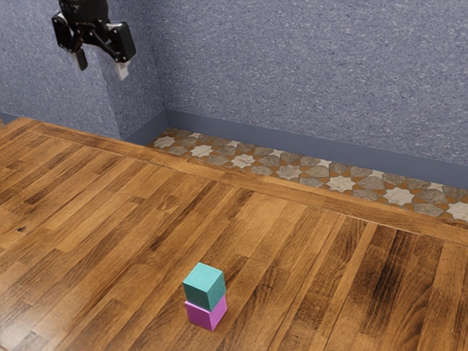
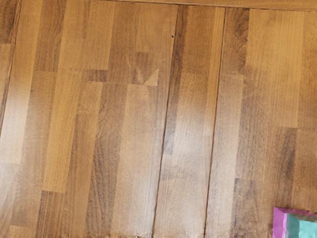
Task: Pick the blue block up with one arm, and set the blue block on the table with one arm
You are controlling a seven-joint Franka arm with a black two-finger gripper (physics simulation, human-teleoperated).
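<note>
Here at the exterior view's left, the end effector (image 1: 101,69) hangs high, fingers apart, empty! Across now to the blue block (image 1: 205,286), perched on the pink block (image 1: 208,312) on the wooden surface (image 1: 110,219): best come straight down, square to its faces, pinch above the seam, then lift cleanly upward.

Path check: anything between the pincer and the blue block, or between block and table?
Nothing visible between the open pincer and the blue block. The pink block sits directly under the blue block, between it and the table.
</note>
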